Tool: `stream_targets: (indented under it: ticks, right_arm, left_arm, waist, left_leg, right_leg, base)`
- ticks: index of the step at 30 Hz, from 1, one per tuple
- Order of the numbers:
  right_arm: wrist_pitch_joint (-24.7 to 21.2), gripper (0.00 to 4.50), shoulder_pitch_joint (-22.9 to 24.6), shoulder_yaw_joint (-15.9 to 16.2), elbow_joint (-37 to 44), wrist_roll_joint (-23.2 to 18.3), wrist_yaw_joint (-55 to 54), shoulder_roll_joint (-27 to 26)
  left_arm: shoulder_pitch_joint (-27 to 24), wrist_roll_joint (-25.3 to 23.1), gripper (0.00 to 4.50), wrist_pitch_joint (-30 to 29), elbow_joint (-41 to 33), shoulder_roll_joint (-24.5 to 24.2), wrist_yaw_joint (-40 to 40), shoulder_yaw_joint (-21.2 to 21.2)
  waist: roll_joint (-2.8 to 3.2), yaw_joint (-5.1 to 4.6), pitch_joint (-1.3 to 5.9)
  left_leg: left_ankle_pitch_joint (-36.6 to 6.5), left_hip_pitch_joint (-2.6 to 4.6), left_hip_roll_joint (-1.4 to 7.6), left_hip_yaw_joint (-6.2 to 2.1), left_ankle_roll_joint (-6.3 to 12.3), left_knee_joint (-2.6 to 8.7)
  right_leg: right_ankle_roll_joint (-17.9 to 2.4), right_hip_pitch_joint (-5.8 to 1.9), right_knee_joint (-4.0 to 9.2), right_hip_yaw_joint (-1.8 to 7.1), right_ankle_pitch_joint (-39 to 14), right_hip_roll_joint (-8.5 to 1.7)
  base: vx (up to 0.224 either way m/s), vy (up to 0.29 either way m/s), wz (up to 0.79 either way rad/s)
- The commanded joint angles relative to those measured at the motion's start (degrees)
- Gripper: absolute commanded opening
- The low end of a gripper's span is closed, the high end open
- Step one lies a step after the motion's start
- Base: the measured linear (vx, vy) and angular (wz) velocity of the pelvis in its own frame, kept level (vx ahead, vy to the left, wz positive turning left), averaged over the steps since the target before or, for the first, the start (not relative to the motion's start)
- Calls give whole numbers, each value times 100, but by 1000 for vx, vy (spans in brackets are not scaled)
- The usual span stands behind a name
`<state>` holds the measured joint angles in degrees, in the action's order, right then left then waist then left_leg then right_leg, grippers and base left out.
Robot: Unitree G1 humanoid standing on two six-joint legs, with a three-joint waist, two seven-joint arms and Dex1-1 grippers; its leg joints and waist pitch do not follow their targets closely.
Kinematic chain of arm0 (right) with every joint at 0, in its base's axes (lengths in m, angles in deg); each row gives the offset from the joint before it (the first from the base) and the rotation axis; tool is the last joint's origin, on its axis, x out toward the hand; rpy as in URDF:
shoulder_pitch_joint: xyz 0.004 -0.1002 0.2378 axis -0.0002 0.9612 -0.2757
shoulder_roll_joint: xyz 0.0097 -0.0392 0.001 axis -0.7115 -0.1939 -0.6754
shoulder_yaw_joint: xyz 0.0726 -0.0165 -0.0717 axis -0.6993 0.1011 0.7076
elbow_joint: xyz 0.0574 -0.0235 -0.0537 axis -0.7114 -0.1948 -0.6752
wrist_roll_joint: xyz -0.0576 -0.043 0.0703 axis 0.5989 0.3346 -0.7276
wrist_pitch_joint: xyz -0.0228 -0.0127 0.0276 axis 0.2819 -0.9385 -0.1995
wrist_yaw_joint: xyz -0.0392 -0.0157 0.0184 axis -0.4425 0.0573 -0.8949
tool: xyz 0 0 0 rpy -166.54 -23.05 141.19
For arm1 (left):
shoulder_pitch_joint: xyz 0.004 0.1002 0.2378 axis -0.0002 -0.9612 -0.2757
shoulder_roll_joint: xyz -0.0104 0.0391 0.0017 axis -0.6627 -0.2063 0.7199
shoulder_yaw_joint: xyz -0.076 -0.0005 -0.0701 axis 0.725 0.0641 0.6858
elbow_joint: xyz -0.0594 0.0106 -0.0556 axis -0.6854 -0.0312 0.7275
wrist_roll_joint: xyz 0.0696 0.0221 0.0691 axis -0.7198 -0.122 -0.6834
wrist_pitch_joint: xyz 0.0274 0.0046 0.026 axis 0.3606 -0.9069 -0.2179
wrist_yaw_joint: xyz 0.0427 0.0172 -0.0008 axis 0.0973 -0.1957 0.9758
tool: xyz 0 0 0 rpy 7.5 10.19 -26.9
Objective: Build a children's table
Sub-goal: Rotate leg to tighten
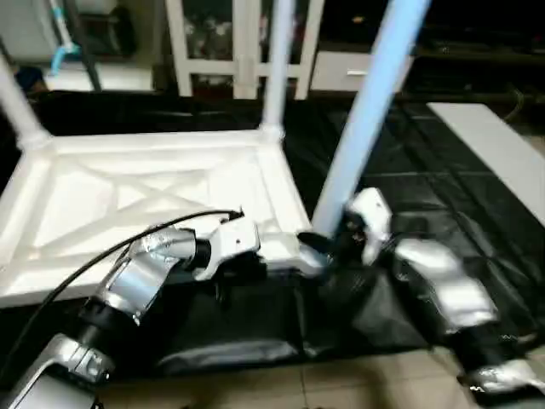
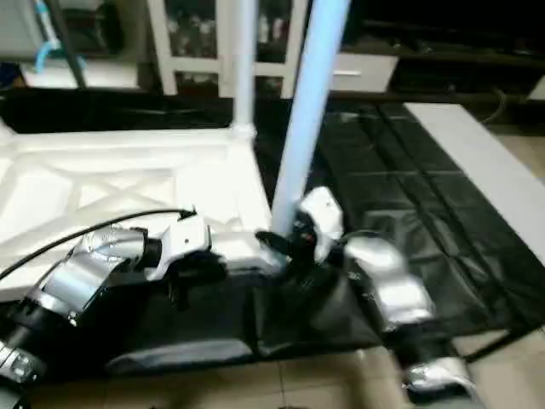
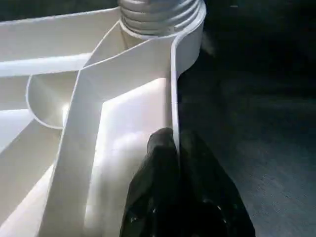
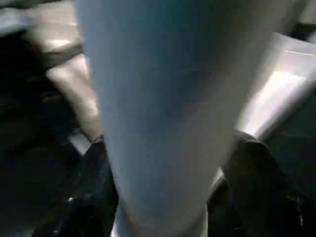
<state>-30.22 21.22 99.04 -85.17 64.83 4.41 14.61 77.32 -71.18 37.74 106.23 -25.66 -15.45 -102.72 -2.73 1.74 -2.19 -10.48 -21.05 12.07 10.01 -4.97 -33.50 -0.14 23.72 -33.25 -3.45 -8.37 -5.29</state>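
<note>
White plastic square table top [image 1: 128, 213] lies upside down on a black sheet [image 1: 426, 204], X-ribbed underside up. Two long white tapered tubular legs already stand in its far corner sockets: one at far left [image 1: 17, 102], one at far right [image 1: 277, 68].

My left pincer [image 3: 175, 148] is pressed together on the thin side wall of the top, one black finger [image 3: 158, 168] inside the wall and one outside, near the corner socket with a threaded leg end [image 3: 158, 12] sitting in it.

My right pincer [image 4: 168, 177] straddles the base of a third white leg [image 1: 366, 111] at the near right corner; the leg leans away to the right. Its black fingers [image 4: 256, 182] sit either side of the tube, but I cannot tell whether they clamp it or stand slightly clear.
</note>
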Motion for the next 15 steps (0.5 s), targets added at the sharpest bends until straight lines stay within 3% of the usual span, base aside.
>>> stream_targets:
  ticks: [1, 4, 9, 10, 15]
  right_arm:
    - [-23, 304, 18, -280, 55, -152, 544, 219]
    - [-34, 304, 5, -208, 5, -176, 717, 288]
    - [114, 304, -193, -26, -379, 2, 854, 257]
    - [131, 277, -237, -10, -464, 13, 874, 212]
    - [92, 250, -373, -9, -744, -45, 1038, 72]
  left_arm:
    - [-219, -34, 0, 32, 164, -82, -430, -313]
    - [-195, -13, 0, 101, 200, -88, -481, -348]
    - [-161, 34, 0, 354, 329, -50, -586, -367]
    - [-165, 36, 0, 367, 329, -45, -613, -372]
    - [-195, 40, 0, 361, 288, -50, -708, -379]
  waist:
    - [27, -19, 350]
    - [10, -11, 348]
    - [4, 0, 307]
    - [4, 4, 311]
    - [-9, -8, 324]
  left_leg:
    - [-1189, 47, 115, 43, 440, 394]
    - [-1210, 59, 109, 54, 443, 389]
    - [-1745, 83, 108, 39, 205, 422]
    - [-1799, 86, 109, 32, 170, 423]
    - [-1758, 62, 109, 13, 137, 429]
  right_leg:
    - [-1361, -281, 214, 182, -666, -176]
    - [-1400, -279, 236, 183, -818, -190]
    - [-1145, -236, 342, 184, -1822, -204]
    - [-1091, -233, 352, 184, -1944, -210]
    - [-1046, -237, 344, 179, -1953, -207]
  base:
    - [0, 0, 0]
    - [0, 0, 0]
    - [0, 0, 0]
    - [0, 0, 0]
    - [0, 0, 0]
